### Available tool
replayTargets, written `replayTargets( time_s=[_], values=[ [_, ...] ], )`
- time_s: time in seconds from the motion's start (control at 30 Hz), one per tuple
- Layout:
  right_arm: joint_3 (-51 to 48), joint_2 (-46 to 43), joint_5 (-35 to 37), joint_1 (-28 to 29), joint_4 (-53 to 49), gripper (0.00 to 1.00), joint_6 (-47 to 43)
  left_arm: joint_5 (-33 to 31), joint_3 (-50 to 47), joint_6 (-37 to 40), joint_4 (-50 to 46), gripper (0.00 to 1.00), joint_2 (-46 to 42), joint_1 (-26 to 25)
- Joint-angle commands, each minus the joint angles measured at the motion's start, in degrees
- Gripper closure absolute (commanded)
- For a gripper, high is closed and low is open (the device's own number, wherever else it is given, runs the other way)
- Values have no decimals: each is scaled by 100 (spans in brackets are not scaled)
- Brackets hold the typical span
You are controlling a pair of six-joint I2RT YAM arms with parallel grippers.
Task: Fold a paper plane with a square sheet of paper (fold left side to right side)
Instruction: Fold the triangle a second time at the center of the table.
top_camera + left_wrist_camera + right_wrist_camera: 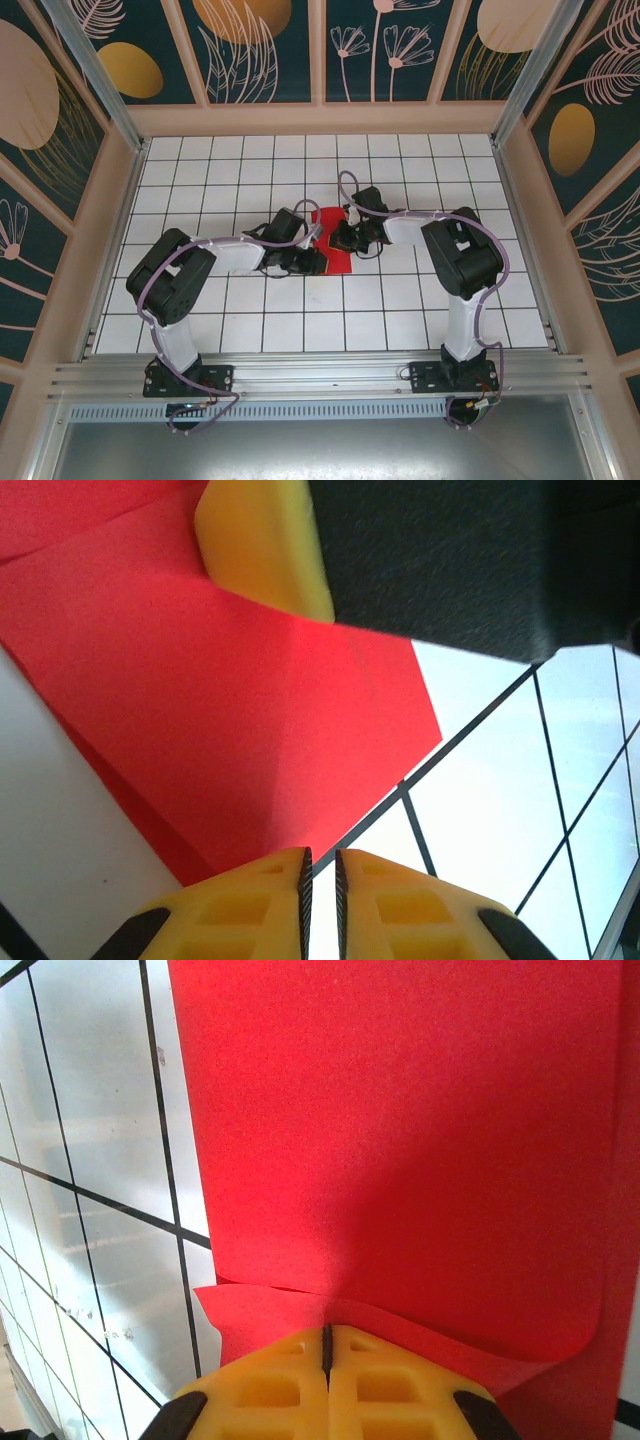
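Bright, even light — close-up blur, soft shadows

The sheet of paper (340,262) lay on the table (250,330) near its middle, between the two arms and farther back than their bases. The left fingers (285,885) sat at the sheet's near left side, tips right at a corner of it. The right fingers (290,1355) reached in from the right, over the sheet, with their tips at the curled edge of an upper layer lying on the layer below.
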Motion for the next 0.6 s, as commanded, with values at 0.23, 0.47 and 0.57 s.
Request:
replayTargets(
  time_s=[0.23,0.47,0.57],
  values=[
    [26,153,133,78,-438,98,-150,-373,-220,-77,79,84,22,14],
    [38,159,159,78,-465,98,-188,-415,-405,-182,188,87,13,14],
    [35,165,159,74,-478,98,-188,-454,-541,-218,223,88,-41,14]
  ],
)
